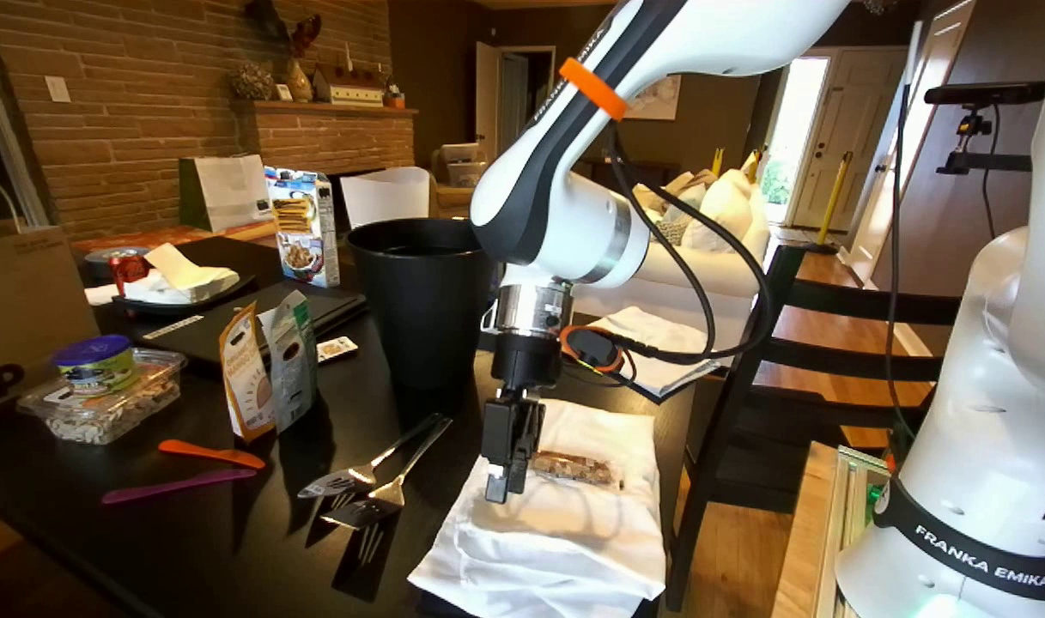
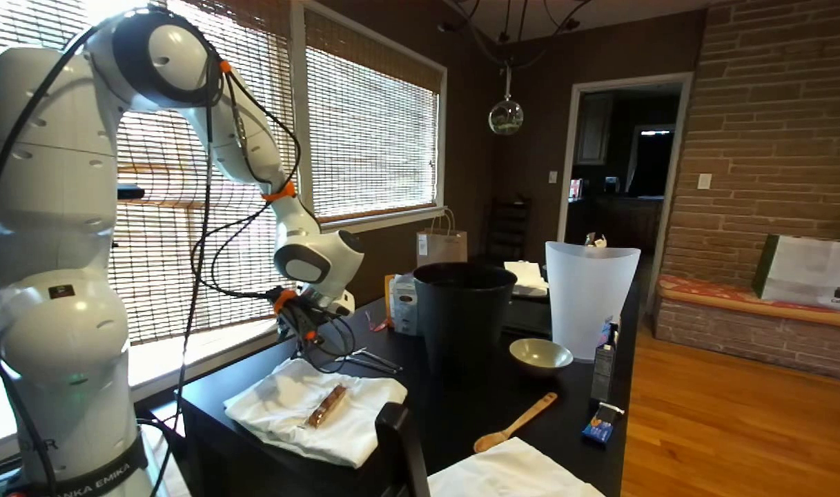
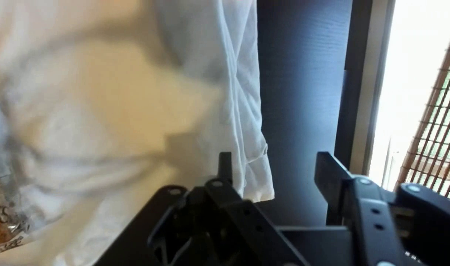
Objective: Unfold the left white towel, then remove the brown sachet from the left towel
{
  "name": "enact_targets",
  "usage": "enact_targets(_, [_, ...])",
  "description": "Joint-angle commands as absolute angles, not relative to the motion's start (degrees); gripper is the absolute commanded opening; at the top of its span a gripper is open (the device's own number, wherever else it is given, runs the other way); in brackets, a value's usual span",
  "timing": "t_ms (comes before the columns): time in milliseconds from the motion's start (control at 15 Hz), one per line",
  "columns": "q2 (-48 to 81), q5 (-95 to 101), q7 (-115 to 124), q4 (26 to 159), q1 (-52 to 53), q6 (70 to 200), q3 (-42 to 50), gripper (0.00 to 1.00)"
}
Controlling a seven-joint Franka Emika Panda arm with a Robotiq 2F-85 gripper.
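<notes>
A white towel lies folded on the black table's corner; it also shows in an exterior view and in the wrist view. The brown sachet lies on top of it, seen too in an exterior view and cut off at the wrist view's left edge. My gripper is open and empty. In the wrist view one finger is over the towel near its folded edge, the other over bare table beyond it. In an exterior view the gripper hangs above the towel, beside the sachet.
A tall black bin stands behind the towel. Metal utensils lie beside it, with two upright pouches farther off. Another white towel, a wooden spoon and a bowl are on the table. A chair back rises near the towel.
</notes>
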State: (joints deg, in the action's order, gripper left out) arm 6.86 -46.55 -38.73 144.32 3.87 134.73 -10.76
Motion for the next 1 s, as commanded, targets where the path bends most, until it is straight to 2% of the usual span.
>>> enact_targets(0, [3.95,-47.06,-37.49,145.41,4.11,132.54,-9.68,0.92])
enact_targets(133, [2.88,-45.08,-37.53,145.84,4.08,133.46,-9.0,1.0])
enact_targets(933, [-0.8,-14.33,-33.94,152.99,3.67,146.66,-4.93,1.0])
